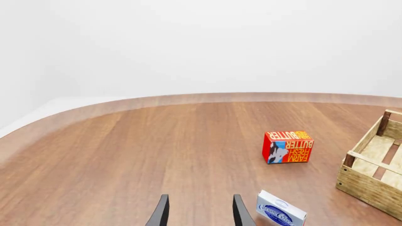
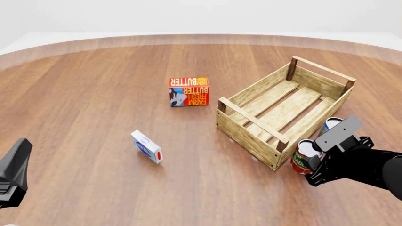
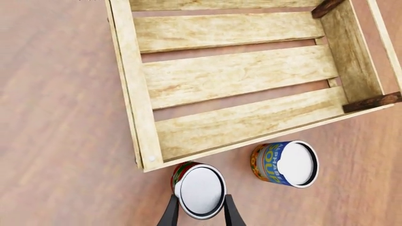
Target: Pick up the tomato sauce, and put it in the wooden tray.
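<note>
The tomato sauce (image 3: 199,188), a red-labelled can with a silver-white top, stands by the near corner of the wooden tray (image 3: 238,94). My right gripper (image 3: 199,200) is around it, a finger (image 3: 169,214) pressed against each side. In the front view the can (image 2: 303,155) sits just outside the tray (image 2: 251,117), with the right gripper (image 2: 312,165) on it from the near side. The tray holds nothing. My left gripper (image 1: 201,214) is open and empty, low at the near left in the front view (image 2: 18,160).
A blue and yellow soup can (image 3: 284,163) stands beside the tomato sauce along the tray's near side, partly hidden in the front view (image 2: 329,125). A red butter box (image 2: 188,91) and a small blue-white box (image 2: 146,147) lie left of the tray.
</note>
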{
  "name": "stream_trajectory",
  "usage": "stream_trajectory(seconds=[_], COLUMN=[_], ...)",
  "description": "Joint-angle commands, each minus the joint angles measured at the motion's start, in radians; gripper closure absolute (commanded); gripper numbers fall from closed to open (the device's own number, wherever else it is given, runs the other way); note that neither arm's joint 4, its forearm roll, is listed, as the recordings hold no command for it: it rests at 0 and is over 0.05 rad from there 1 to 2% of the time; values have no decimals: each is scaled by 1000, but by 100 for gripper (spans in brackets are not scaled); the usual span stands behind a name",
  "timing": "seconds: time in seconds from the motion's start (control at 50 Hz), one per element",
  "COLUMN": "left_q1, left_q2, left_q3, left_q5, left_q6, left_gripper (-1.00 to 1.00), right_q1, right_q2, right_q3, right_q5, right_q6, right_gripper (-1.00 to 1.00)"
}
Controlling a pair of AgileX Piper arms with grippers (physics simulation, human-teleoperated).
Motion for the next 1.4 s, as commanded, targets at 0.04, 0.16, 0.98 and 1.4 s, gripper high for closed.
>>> stream_trajectory(seconds=[0.04,0.16,0.98,1.4], left_q1=[0,0,0,0], left_q2=[0,0,0,0], left_q3=[0,0,0,0], left_q5=[0,0,0,0], left_q6=[0,0,0,0], left_gripper=[-100,-100,-100,-100], right_q1=[4,14,26,86], right_q2=[-64,-86,-570,-135], right_q3=[-10,-6,-314,-804], right_q5=[57,81,717,667], right_q6=[5,-1,-88,-60], right_gripper=[100,100,100,100])
